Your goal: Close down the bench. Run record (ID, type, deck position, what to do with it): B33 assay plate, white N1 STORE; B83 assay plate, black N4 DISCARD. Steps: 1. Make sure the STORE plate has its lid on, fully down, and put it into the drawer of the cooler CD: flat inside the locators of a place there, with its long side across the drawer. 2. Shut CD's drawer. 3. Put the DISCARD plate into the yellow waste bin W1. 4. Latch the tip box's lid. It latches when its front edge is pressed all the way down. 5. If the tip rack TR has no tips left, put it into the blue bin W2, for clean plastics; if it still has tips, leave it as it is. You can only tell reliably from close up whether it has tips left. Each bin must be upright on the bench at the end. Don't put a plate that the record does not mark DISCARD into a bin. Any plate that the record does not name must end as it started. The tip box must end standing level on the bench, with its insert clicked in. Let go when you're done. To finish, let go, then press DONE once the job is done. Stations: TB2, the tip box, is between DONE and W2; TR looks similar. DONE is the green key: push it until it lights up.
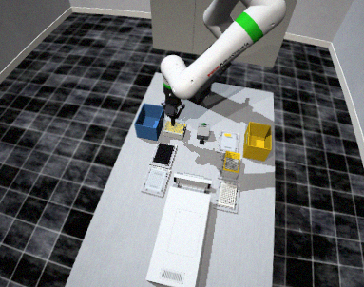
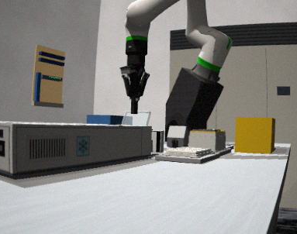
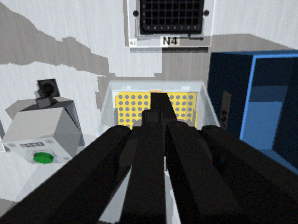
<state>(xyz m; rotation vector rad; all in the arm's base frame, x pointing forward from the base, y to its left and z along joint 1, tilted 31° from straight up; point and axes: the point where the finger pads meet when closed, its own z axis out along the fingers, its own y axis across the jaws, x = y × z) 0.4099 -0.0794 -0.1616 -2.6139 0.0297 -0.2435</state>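
The pincer (image 3: 159, 107) is fully closed on nothing, its tips over the tip box (image 3: 131, 107) and its yellow insert

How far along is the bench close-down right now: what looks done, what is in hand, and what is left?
Done: nothing shows as finished, and the cooler's drawer looks open.
In hand: the tool, shut and empty, hangs over the tip box, whose lid stands raised.
Left: the black plate sits at N4, not in the yellow bin, and the green key is unpressed.
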